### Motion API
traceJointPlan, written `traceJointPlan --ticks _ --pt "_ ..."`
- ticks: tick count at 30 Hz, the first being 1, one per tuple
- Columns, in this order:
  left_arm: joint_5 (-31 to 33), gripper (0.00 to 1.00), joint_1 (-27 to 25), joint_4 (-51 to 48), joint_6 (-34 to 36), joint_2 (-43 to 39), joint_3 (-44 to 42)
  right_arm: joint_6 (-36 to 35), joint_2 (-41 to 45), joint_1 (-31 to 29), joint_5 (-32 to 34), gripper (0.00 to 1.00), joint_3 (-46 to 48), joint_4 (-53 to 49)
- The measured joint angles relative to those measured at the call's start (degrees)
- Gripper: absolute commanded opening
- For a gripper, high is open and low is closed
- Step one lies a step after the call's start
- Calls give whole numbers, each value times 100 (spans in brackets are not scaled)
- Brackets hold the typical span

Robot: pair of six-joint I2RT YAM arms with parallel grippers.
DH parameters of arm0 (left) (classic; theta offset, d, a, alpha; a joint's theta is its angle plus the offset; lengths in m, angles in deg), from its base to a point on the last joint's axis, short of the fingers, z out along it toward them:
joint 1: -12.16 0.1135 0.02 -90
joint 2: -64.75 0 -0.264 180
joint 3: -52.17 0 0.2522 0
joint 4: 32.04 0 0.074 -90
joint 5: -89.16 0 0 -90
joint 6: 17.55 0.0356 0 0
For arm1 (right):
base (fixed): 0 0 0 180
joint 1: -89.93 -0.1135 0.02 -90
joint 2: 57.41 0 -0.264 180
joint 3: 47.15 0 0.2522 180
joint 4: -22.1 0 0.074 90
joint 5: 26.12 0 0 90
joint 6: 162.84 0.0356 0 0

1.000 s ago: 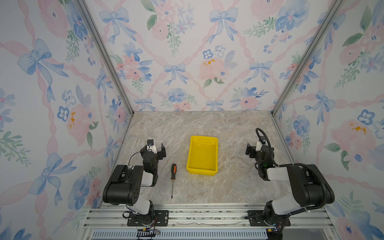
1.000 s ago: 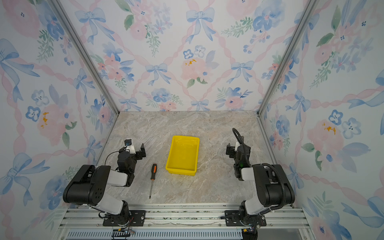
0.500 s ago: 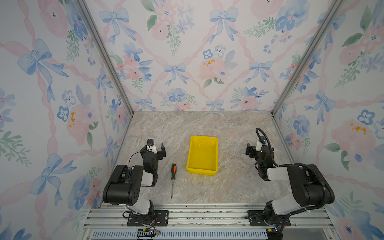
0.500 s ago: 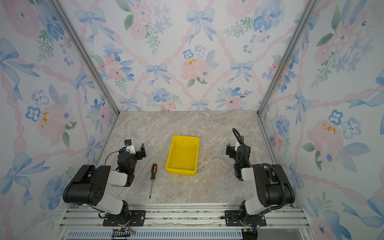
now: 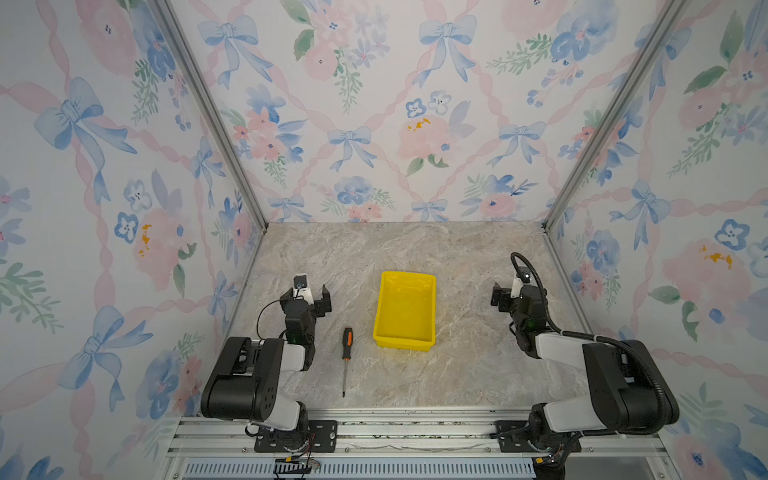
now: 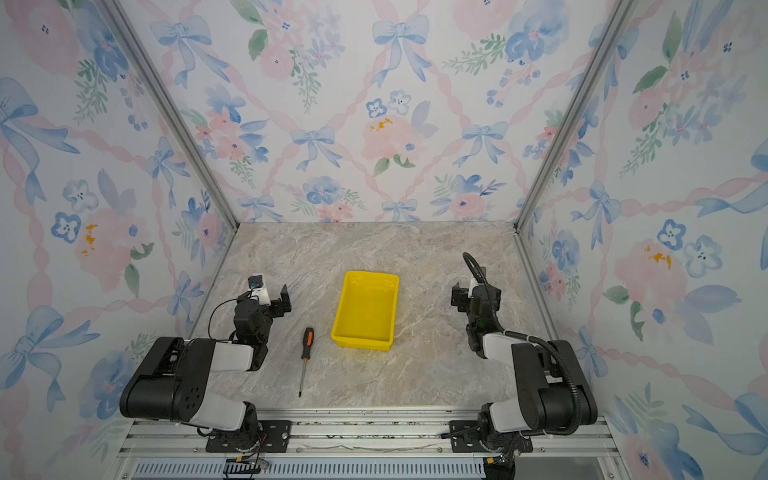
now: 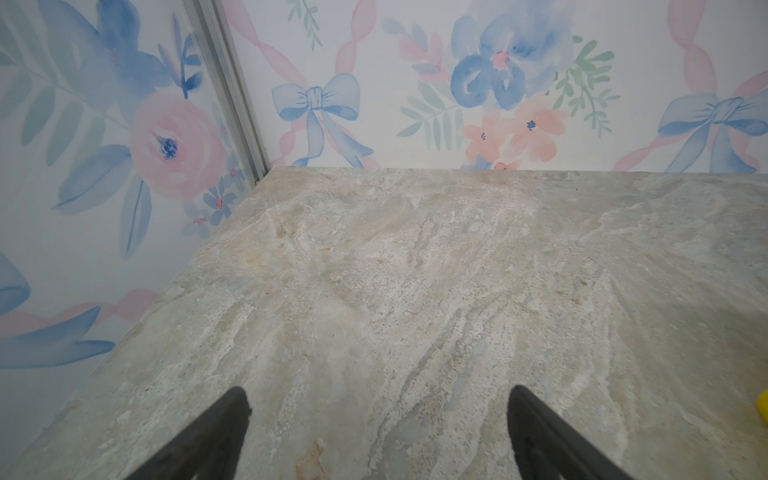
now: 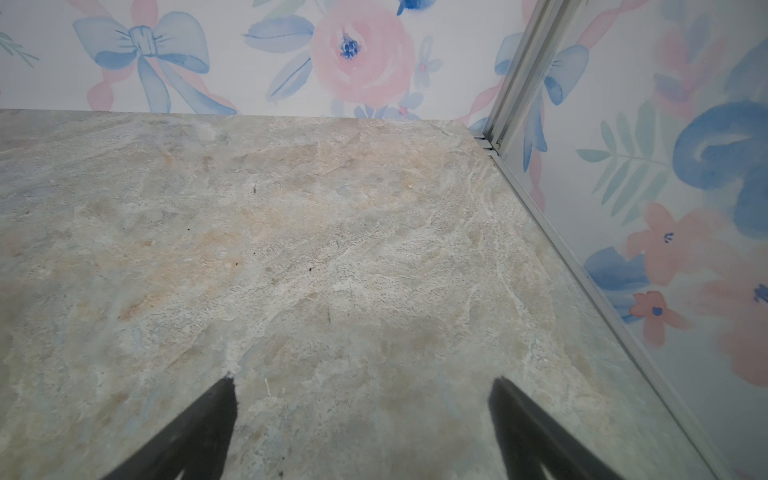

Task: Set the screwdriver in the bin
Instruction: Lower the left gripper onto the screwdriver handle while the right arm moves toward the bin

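Note:
The screwdriver, black handle with orange accents and a thin metal shaft, lies flat on the marble table, handle pointing away from the front edge. The yellow bin stands just to its right, with nothing inside it. My left gripper hovers open left of the screwdriver's handle, nothing between its fingers. My right gripper is open over bare table, well right of the bin. A sliver of the bin shows in the left wrist view.
Floral-papered walls close in the table on the left, back and right, with metal corner posts. An aluminium rail carrying both arm bases runs along the front edge.

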Motion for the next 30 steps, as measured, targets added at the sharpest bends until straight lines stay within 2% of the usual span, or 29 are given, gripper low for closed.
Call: traceJointPlan --ticks 11,19,27,30 --pt "72 98 -59 -2280 -334 -1209 719 -334 1287 -1209 634 97 -428 -1611" --pt "-37 98 -151 -3960 -1163 -1971 1147 -302 2221 -2186 1182 97 -525 -2640" --pt "-380 98 -350 -5528 -1884 -2151 1657 -271 2804 -2966 1379 97 -857 -3329" --pt "-562 97 -549 -6105 -2035 -2149 1694 111 2820 -3104 1541 97 -1263 -3891"
